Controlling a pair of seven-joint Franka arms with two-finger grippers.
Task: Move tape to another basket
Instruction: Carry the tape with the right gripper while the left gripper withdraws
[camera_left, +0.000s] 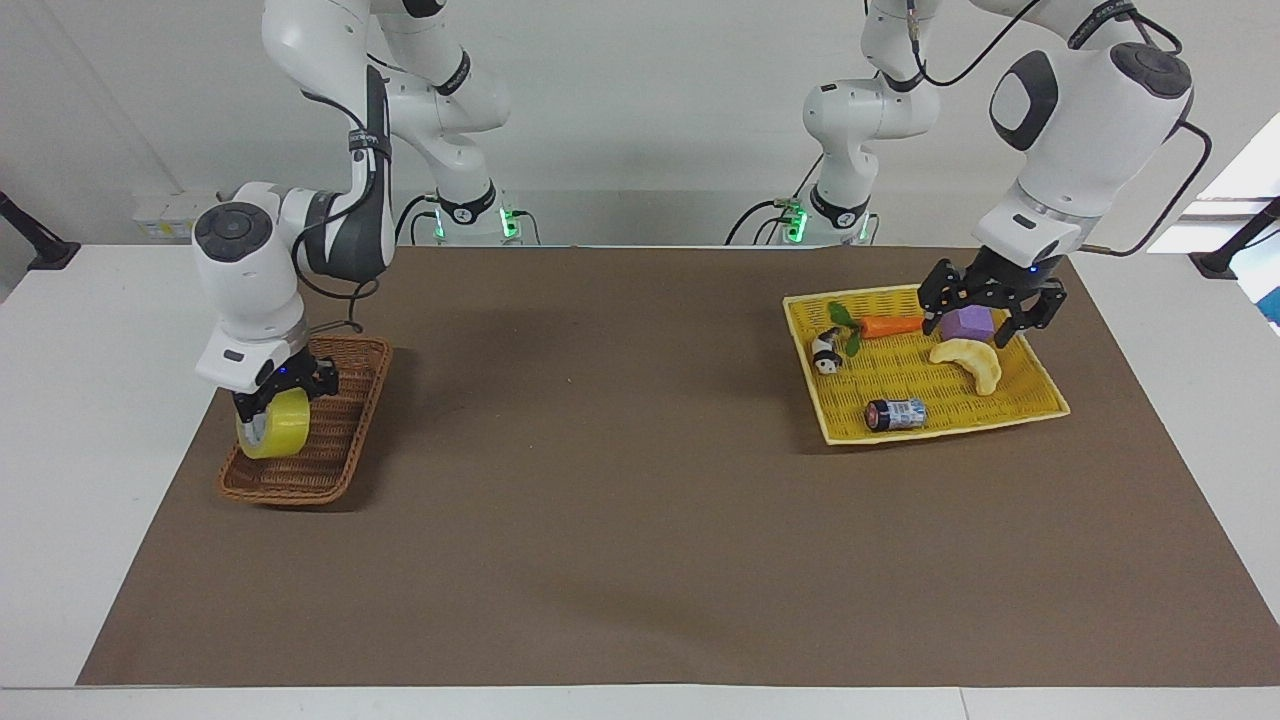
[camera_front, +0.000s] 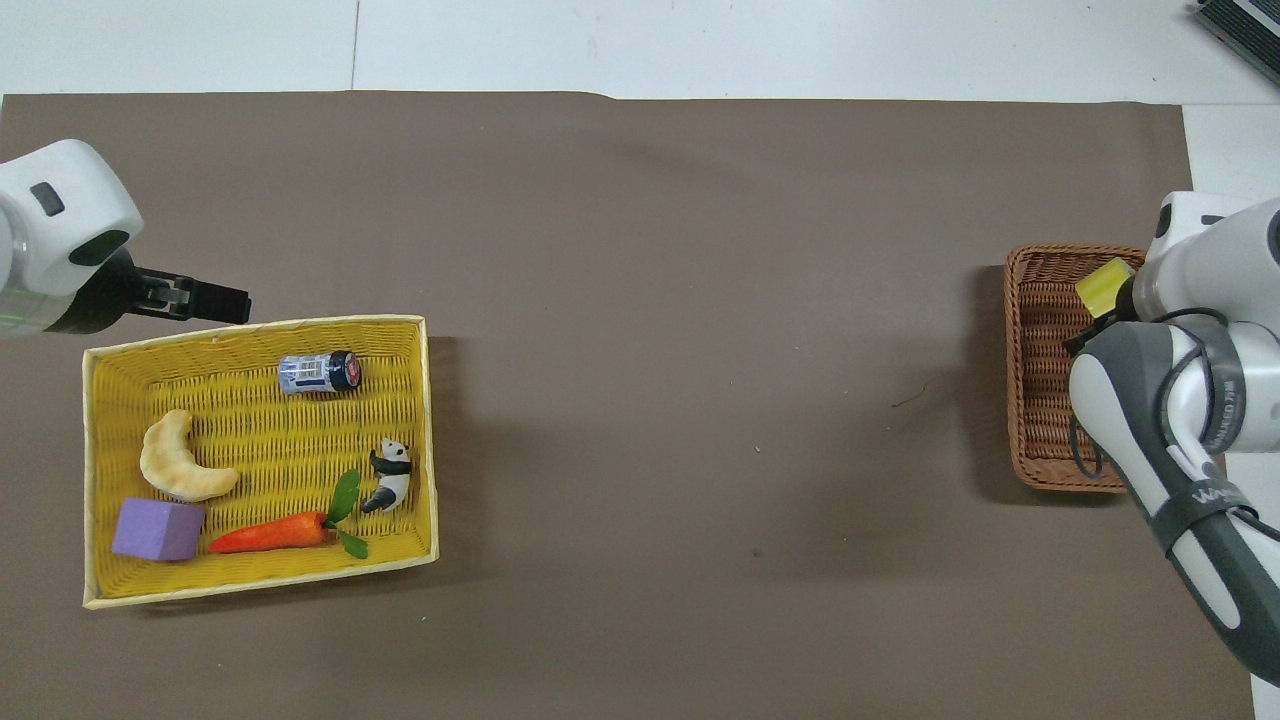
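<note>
Right gripper (camera_left: 268, 398) is clamped on the tape (camera_left: 272, 425), which hangs on edge low inside the basket (camera_left: 345, 420), at the end farther from the robots. Contact with the weave: you cannot tell. Lower until the roll bears on the basket floor, then part the fingers. A roll on edge will likely run, so keep it off the rim. Left gripper (camera_left: 993, 310) waits by the edge of the yellow tray (camera_left: 1030, 398), on the can's side, fingers spread, holding nothing.
</note>
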